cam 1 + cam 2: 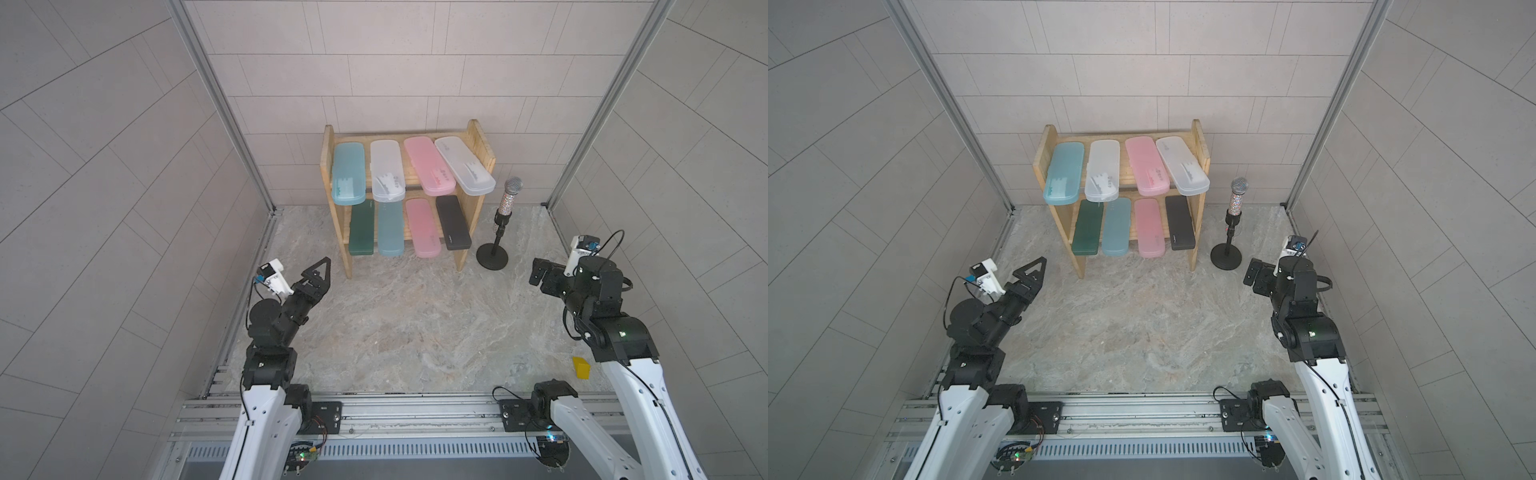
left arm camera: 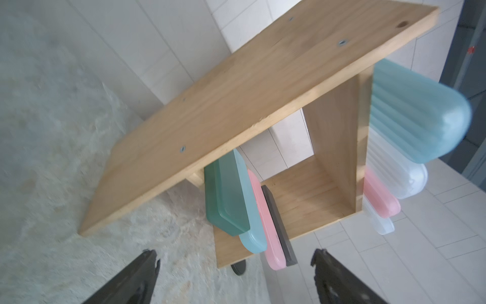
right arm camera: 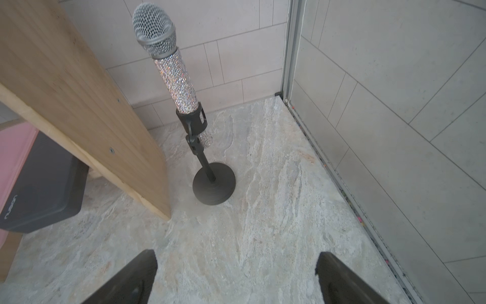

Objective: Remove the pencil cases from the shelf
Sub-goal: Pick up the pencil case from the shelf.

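The pine shelf (image 1: pixel 478 143) stands against the back wall with several pencil cases on its two tiers. On the upper tier lie a light blue case (image 1: pixel 348 174), a white one (image 1: pixel 387 170), a pink one (image 1: pixel 428 165) and another white one (image 1: pixel 464 165). The lower tier holds dark green (image 1: pixel 361 227), light blue (image 1: pixel 390 228), pink (image 1: pixel 422 227) and black (image 1: pixel 454 222) cases. My left gripper (image 1: pixel 322 270) hovers open and empty off the shelf's front left corner. The right gripper (image 1: pixel 540 272) is open and empty, right of the shelf (image 3: pixel 79 105).
A glittery microphone (image 1: pixel 506 208) on a black stand sits just right of the shelf, close to the right gripper (image 3: pixel 235 256). A small yellow block (image 1: pixel 581 368) lies near the right arm's base. Tiled walls close in on three sides of the marbled floor.
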